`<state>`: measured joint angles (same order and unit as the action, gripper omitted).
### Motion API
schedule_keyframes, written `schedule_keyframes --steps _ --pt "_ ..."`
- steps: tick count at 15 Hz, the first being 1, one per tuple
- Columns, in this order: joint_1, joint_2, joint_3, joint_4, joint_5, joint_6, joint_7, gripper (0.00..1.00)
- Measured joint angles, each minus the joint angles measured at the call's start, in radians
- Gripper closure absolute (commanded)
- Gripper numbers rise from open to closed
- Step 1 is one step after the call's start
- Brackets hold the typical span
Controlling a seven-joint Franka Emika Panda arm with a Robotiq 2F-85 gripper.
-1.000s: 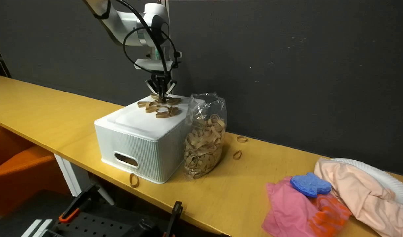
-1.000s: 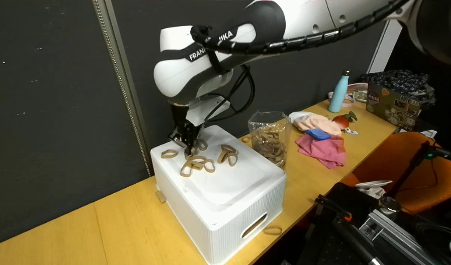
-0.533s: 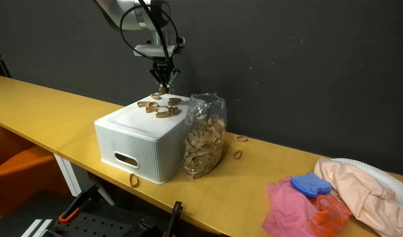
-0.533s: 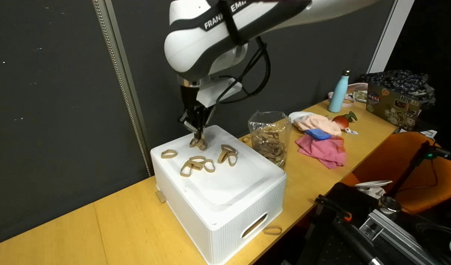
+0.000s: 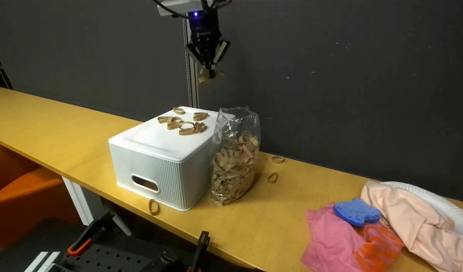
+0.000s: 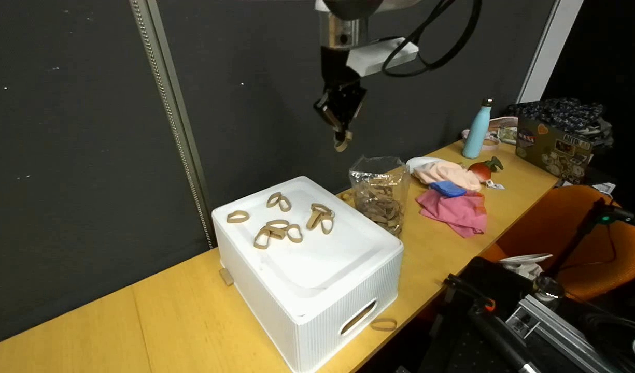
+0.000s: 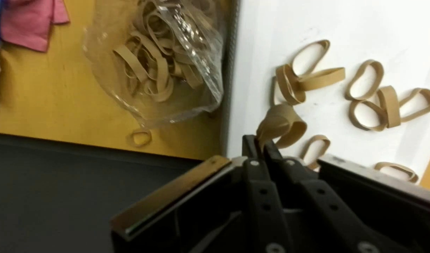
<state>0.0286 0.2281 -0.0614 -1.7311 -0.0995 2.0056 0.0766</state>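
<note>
Carry step, likely: claw pinches at least 1 tan rubber band in midair, clear bag at its 10 o'clock in wrist view; next move probably calls for a firm grip.

Hand w/ tan band(s) pinched, higher than wht box.

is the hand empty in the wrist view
No, the hand is shut on at least one tan rubber band, which loops out beyond its tips.
</note>
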Motion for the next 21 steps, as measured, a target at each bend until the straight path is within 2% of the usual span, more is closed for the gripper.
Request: schedule_keyframes --steps 6,10,15,21 --pt "-0.071 -0.171 -0.027 -0.277 -0.011 0.015 0.057 0.99" --pt "-0.106 -0.222 -0.041 -0.41 -0.04 0.096 0.096 0.99" --pt "-0.135 -0.213 -0.049 -0.417 -0.081 0.199 0.116 0.99" --pt "-0.129 -0.151 -0.048 -0.324 -0.089 0.24 0.12 0.99"
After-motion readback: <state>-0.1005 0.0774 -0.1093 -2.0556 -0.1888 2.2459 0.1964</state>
